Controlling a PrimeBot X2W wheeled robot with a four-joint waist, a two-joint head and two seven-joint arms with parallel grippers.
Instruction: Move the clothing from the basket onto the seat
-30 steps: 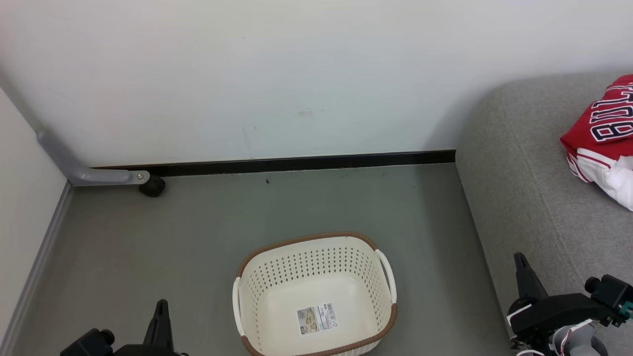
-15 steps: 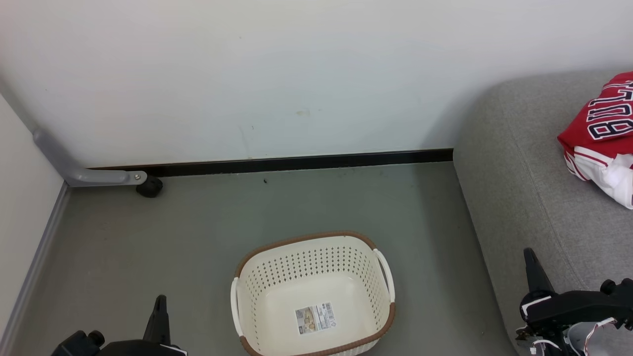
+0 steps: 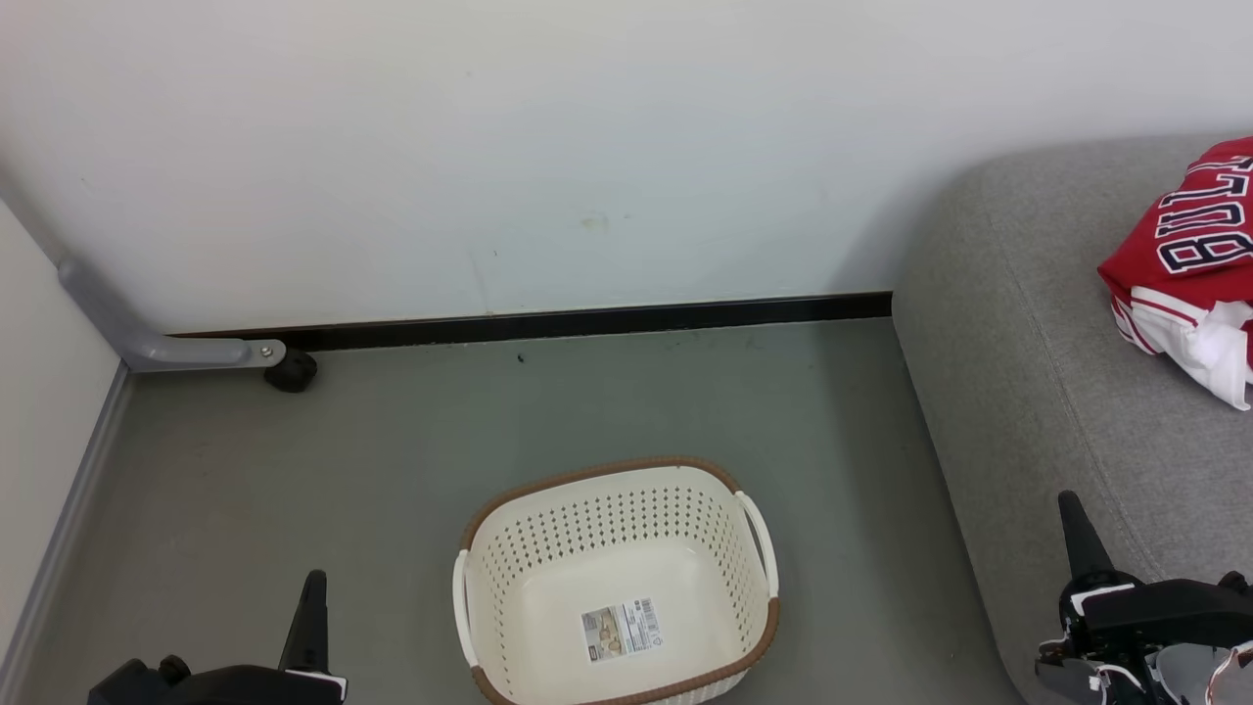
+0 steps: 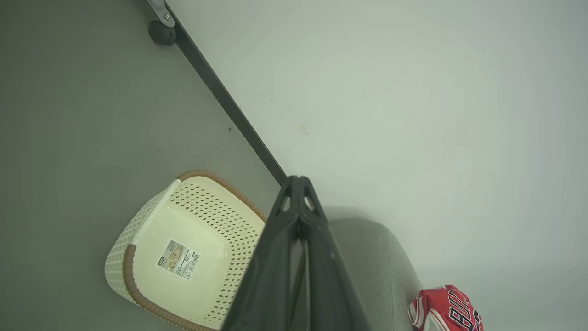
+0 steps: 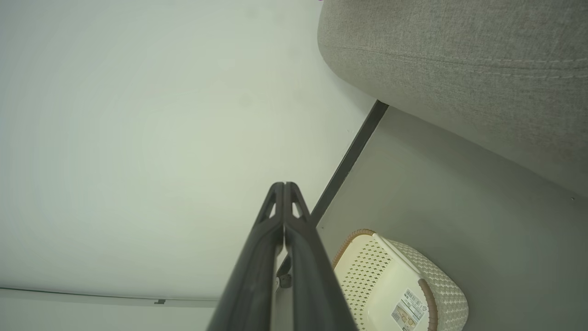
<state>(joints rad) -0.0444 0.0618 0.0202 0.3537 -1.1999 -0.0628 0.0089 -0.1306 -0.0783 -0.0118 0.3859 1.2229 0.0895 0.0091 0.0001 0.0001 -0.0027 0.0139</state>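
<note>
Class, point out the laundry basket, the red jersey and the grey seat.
laundry basket (image 3: 617, 519): head view, perforated back wall.
red jersey (image 3: 1199, 230): head view, lettered red panel.
grey seat (image 3: 1018, 372): head view, bare cushion fabric.

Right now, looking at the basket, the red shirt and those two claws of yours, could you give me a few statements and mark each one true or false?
1. The laundry basket stands on the floor. True.
2. The red jersey lies in the basket. False: it lies on the grey seat; the basket holds just its label sticker.
3. The left gripper and the right gripper are both shut, holding nothing. True.
4. The jersey's letters are yellow. False: they are black with white outlines.
5. The basket touches the wall. False: it stands apart from it.
</note>
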